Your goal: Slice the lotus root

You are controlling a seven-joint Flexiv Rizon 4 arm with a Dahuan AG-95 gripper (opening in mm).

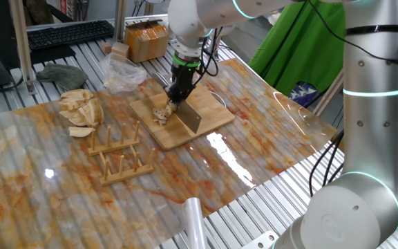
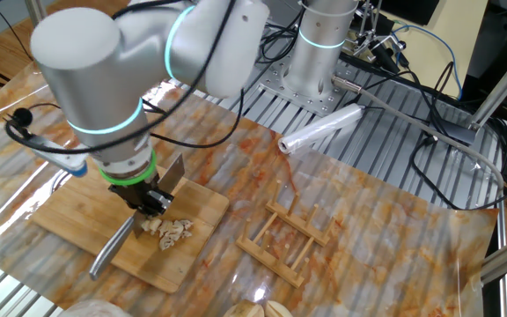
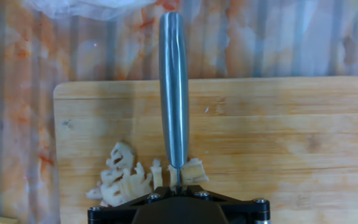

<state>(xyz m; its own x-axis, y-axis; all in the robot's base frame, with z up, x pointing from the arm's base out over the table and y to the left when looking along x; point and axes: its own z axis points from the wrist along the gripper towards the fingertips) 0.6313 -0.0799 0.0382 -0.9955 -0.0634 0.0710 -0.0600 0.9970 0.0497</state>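
Gripper [image 1: 179, 90]: pointing straight down over the cutting board [image 1: 213, 111], fingers closed tight on the cleaver [image 1: 191, 117], gripped by the top of its blade; in the hand view the steel handle [image 3: 173, 87] runs straight away from the fingers, and the blade hangs edge-down onto the board; lotus root [image 3: 124, 180]: directly beneath and just to one side of the gripper, a small pale heap of thin slices touching the board, with one remaining piece [image 3: 193, 169] on the other side of the cleaver's line, so the blade appears to stand between cut slices and uncut end; whether the edge is through to the board cannot be told; handling, by judgement: light, crisp and brittle, stiff enough to cut cleanly but liable to snap or skid on the smooth bamboo; slices thin, holed, fragile, likely damp and apt to cling to the blade; best secured at the uncut end, away from the edge, never by the slices; farther out from the gripper: a wooden rack [image 1: 119, 158] on the table [image 1: 40, 200], well apart from the board.
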